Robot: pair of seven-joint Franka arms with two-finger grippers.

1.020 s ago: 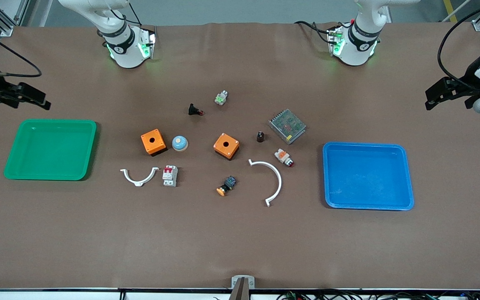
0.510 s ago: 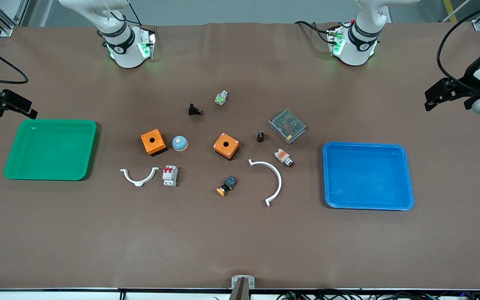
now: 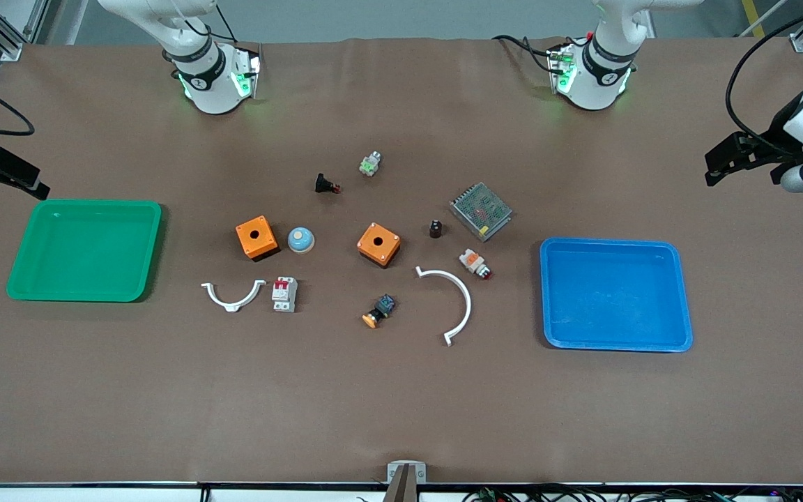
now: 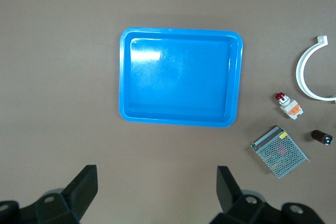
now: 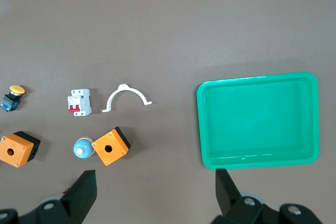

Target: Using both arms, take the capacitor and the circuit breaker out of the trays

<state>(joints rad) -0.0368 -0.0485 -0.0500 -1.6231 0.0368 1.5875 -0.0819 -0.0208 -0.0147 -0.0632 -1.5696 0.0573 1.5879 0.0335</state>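
Note:
The capacitor [image 3: 435,229], a tiny dark cylinder, stands near the table's middle beside a metal mesh box; it also shows in the left wrist view [image 4: 321,137]. The breaker [image 3: 284,293], a white block with a red lever, lies beside a small white clip and shows in the right wrist view [image 5: 79,102]. My left gripper [image 3: 722,162] is open and empty, high over the table at the left arm's end; its wrist view [image 4: 156,192] looks down on the blue tray [image 4: 124,77]. My right gripper [image 3: 19,176] is open and empty, high by the green tray [image 3: 150,251], as its wrist view [image 5: 155,195] shows.
Two orange boxes [image 3: 256,238] [image 3: 378,244], a blue dome button [image 3: 300,240], the mesh box [image 3: 481,210], a white-orange button [image 3: 475,263], a yellow-capped button [image 3: 378,311], a black button [image 3: 326,185], a green-lit part [image 3: 370,164] and two white clips [image 3: 233,295] [image 3: 452,301] lie between the trays.
My right gripper has drawn back toward the right arm's end of the table. My left gripper has barely moved. Nothing on the table has moved.

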